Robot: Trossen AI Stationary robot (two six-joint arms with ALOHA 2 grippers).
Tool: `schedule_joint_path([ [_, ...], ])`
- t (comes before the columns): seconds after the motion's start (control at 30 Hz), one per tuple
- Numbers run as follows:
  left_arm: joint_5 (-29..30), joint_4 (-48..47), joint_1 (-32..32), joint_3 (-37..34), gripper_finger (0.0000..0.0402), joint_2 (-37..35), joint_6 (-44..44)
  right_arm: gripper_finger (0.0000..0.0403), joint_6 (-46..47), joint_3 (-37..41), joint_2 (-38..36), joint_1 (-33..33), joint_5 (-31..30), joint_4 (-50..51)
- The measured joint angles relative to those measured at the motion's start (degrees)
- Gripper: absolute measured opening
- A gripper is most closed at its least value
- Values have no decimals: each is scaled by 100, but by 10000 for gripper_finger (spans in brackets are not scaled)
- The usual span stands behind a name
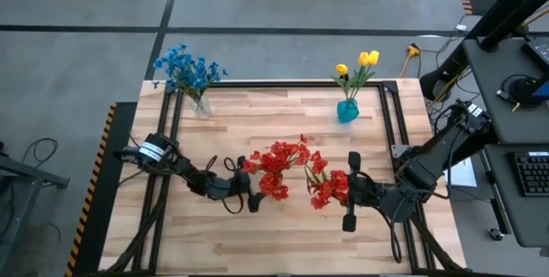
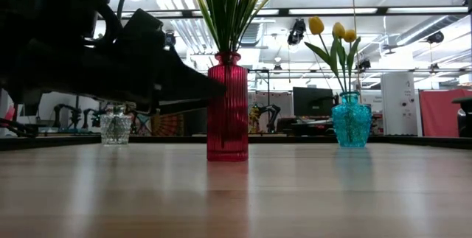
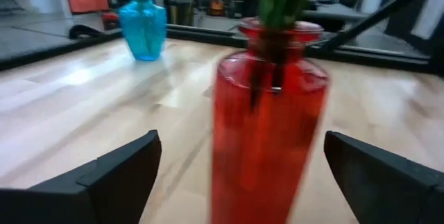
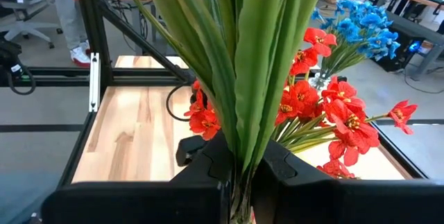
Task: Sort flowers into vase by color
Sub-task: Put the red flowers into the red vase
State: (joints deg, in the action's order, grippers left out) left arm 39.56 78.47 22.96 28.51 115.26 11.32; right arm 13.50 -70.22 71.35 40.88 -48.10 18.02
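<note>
A red glass vase (image 2: 227, 109) stands on the wooden table with red flowers (image 1: 276, 167) on green stems in it. My left gripper (image 1: 246, 189) is open, with one finger on either side of the vase (image 3: 267, 134) and not touching it. My right gripper (image 1: 350, 193) is shut on a second bunch of red flowers (image 1: 328, 187) just right of the vase. Blue flowers (image 1: 187, 69) stand in a clear vase (image 1: 201, 107) at the far left. Yellow buds (image 1: 358, 64) stand in a teal vase (image 1: 346, 111) at the far right. My right gripper pinches the bunch's green stems (image 4: 239, 165) between its two fingers, with several stems together. The fingers lie across the stems. The bunch is lifted clear of the table, and its red heads (image 1: 322, 183) point up, above the gripper.
Black rails (image 1: 292, 85) run along the table's far edge and both sides. The near half of the table (image 1: 283, 243) is bare wood. A desk with gear (image 1: 523, 97) stands beyond the right edge.
</note>
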Motion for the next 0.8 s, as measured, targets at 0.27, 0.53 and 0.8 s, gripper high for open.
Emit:
schedule_joint_path([
  [0.27, -69, -263, -15, 70, 362, 0, -229, 18, -6, 2, 0, 0, 0, 5],
  [0.53, -233, -202, -104, 398, 362, 346, -469, 18, -52, 0, -2, -2, 0, 15],
  [0.8, -217, 928, -164, 474, 362, 990, -466, 18, -20, 2, -4, -2, 0, 17],
])
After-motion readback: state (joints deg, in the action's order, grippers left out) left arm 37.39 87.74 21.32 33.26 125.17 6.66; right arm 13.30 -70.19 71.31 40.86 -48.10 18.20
